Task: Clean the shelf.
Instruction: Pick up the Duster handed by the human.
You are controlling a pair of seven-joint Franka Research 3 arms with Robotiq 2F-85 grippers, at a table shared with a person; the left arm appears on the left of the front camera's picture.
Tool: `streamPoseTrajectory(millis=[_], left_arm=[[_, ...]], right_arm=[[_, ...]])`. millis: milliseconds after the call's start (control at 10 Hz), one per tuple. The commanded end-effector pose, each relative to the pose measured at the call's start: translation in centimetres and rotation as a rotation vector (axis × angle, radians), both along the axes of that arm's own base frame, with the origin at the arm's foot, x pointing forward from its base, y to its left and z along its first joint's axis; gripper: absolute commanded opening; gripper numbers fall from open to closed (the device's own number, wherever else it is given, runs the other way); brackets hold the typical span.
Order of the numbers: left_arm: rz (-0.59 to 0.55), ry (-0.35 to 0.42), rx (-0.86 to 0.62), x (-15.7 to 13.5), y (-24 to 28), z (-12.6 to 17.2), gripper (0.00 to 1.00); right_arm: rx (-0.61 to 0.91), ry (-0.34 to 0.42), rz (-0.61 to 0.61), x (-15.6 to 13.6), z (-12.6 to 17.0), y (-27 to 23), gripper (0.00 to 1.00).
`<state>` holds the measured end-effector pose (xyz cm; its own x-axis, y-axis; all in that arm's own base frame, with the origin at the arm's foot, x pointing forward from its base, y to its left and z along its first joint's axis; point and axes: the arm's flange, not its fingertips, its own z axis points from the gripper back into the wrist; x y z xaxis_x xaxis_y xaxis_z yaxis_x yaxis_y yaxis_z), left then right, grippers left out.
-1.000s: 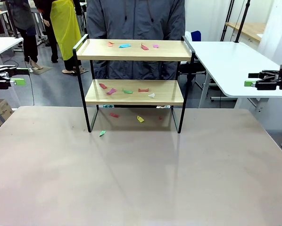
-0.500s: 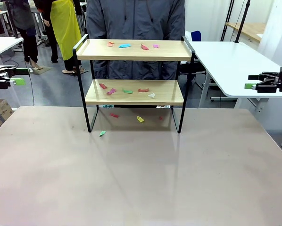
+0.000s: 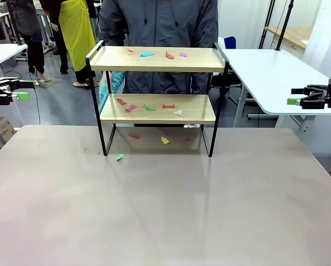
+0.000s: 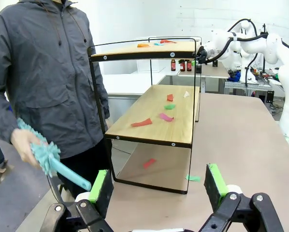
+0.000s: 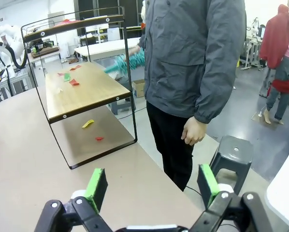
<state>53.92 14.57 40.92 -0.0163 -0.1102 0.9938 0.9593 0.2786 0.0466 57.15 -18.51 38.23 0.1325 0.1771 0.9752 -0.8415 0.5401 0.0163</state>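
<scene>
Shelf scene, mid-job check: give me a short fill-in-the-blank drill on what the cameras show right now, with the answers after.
The small light-wood shelf with a thin black metal frame has ___ boards.
The fluffy teal duster is held by the ___.
The robot's left hand and right hand both have their jaws ___.
The lone green paper scrap outside the frame lies on the beige ___.
Missing words: two; person; open; table.
</scene>
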Motion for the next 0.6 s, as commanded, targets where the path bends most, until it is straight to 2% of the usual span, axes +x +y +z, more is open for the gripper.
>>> streamPoseTrajectory(millis=[0,500], left_arm=[[-0.001,-0.011,0.006,0.01,-0.07,0.16,1.00],[-0.001,-0.011,0.006,0.01,-0.07,0.16,1.00]], right_arm=[[0.008,0.012,-0.022,-0.05,0.76,0.43,1.00],[0.008,0.012,-0.022,-0.05,0.76,0.43,1.00]])
